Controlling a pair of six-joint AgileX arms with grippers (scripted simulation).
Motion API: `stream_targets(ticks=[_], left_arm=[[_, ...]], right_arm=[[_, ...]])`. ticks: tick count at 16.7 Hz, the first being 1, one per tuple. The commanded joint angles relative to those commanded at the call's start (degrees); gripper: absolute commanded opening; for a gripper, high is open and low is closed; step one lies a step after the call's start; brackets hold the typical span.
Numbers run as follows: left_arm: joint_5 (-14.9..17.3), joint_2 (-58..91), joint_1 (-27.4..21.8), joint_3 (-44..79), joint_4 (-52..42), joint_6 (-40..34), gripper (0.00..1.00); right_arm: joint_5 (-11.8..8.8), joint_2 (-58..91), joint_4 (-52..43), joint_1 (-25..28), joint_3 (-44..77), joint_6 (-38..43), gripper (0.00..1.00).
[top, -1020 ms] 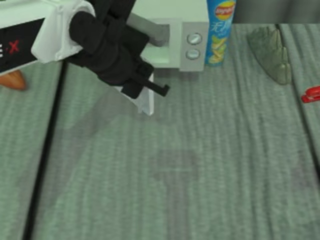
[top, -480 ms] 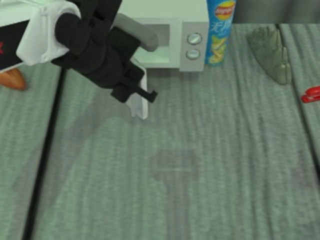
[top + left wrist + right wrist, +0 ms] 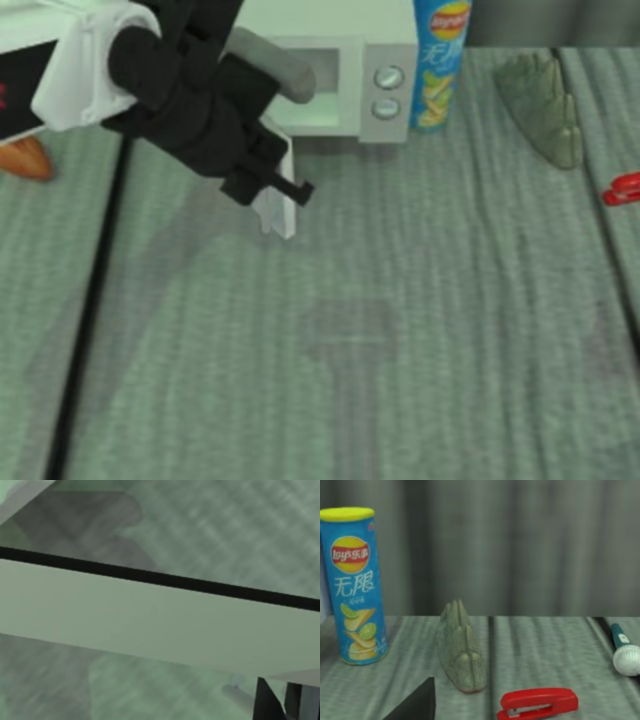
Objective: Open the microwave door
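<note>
The left gripper is holding still at the open microwave door; jaws' state unclear. Next, only staying still looks needed.

A white microwave with 2 silver knobs sits beside a blue chip can with a yellow lid, a grey-green ridged shell, a red stapler and the black left end effector on the grey-green streaked counter.
</note>
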Motion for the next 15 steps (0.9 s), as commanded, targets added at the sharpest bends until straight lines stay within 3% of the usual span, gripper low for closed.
stream_targets(ticks=[15], left_arm=[[0.83, -0.15, 0.17, -0.32, -0.09, 0.75, 0.00]], right_arm=[[0.00, 0.00, 0.00, 0.00, 0.00, 0.00, 1.00]])
